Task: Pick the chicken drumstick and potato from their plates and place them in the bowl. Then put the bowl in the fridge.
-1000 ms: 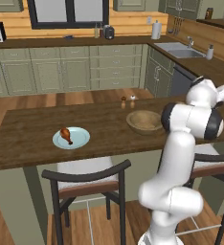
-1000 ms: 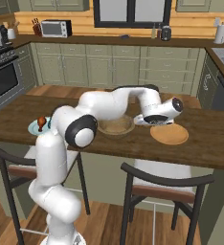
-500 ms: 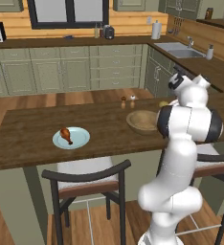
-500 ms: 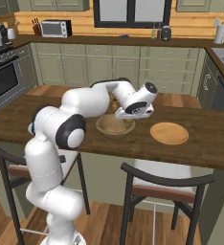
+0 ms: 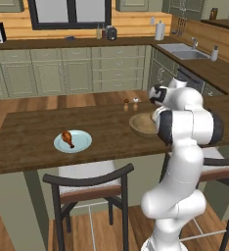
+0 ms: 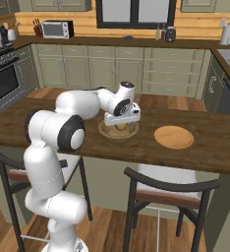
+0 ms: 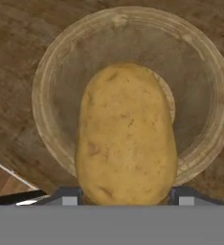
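1. Hand view: potato (image 7: 126, 136) sits centre frame, long axis running top to bottom, its lower end between the two finger tips at the bottom edge. Gripper (image 7: 126, 195) clamped on the potato, one finger at each flank.
2. Wooden bowl (image 7: 61, 72) lies directly beyond the potato, its rim showing above it and on both sides. Judgement: the potato hangs over the bowl's middle, so the release is straight down, no sideways shift needed.
3. Right base view: gripper (image 6: 122, 118) at centre frame, just above the bowl (image 6: 107, 132); the bare orange-tan plate (image 6: 173, 137) is to its right.
4. Left base view: chicken drumstick (image 5: 67, 138) lies on the pale blue-green plate (image 5: 82, 144), left of centre, well apart from the bowl (image 5: 142, 125). Next reach goes leftward.
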